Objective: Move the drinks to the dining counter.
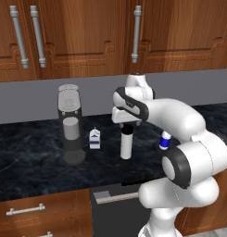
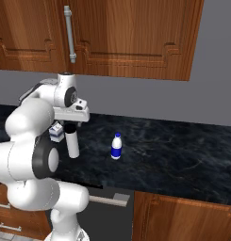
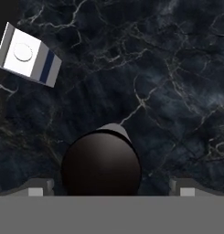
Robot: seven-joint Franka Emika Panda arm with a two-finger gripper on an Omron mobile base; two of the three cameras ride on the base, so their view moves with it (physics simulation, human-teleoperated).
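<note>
Up front in the left base view, the white arm [image 1: 179, 139] curls over a black marble counter [image 1: 31, 162] under wooden wall cupboards [image 1: 87, 37], and its gripper [image 1: 128, 126] hangs right above the tall white cylinder [image 1: 126, 144] with the black cap. Just left of that stands the small gabled carton [image 1: 94, 139], then the coffee machine [image 1: 71, 125], while the small blue-labelled bottle [image 1: 165, 140] peeks out beside the arm's elbow — all three drinks sit on this cupboard-side counter, so by my reading nothing has been delivered yet. Over to the right base view: the gripper [image 2: 71, 126] sits on top of the cylinder [image 2: 72, 143], the carton [image 2: 54, 132] is tucked behind the arm, and the bottle [image 2: 116, 147] stands apart to the right on the counter [image 2: 183, 150]. Now the hand view — the cylinder's black cap [image 3: 101, 167] looms large and round between the two fingertips [image 3: 38, 188], which stand wide on either side without touching it; the jaws are spread, nothing gripped. The carton [image 3: 29, 55] lies off toward the upper left corner. So this looks like the very first pick being lined up, with all three drinks left to carry across.
</note>
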